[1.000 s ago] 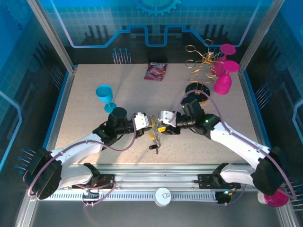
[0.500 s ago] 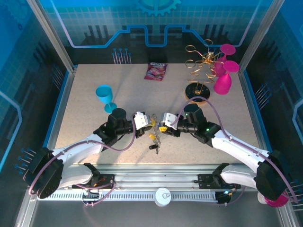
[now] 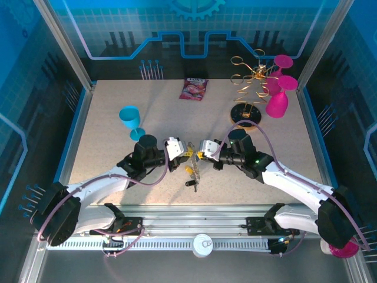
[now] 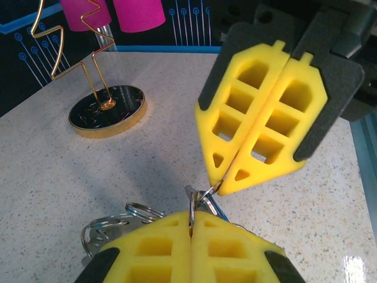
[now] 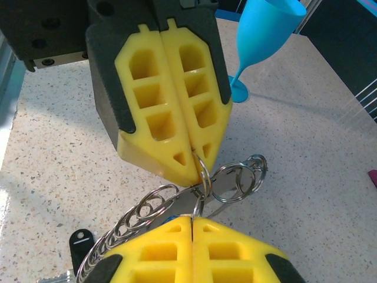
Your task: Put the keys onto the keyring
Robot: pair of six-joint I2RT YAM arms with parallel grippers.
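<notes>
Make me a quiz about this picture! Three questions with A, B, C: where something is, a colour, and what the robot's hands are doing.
1. Where does the blue cup stand?
A) on the left part of the table
B) in the far right corner
C) in a hand

2. What colour are the hands' fingers?
A) green
B) yellow
C) red

3. How are the left hand and right hand?
A) both wide open
B) one open, one shut
C) both shut on the keyring

Answers:
1 A, it stands behind the left arm.
2 B, they are bright yellow in both wrist views.
3 C, each pair of fingers is pressed together, pinching the metal rings.
</notes>
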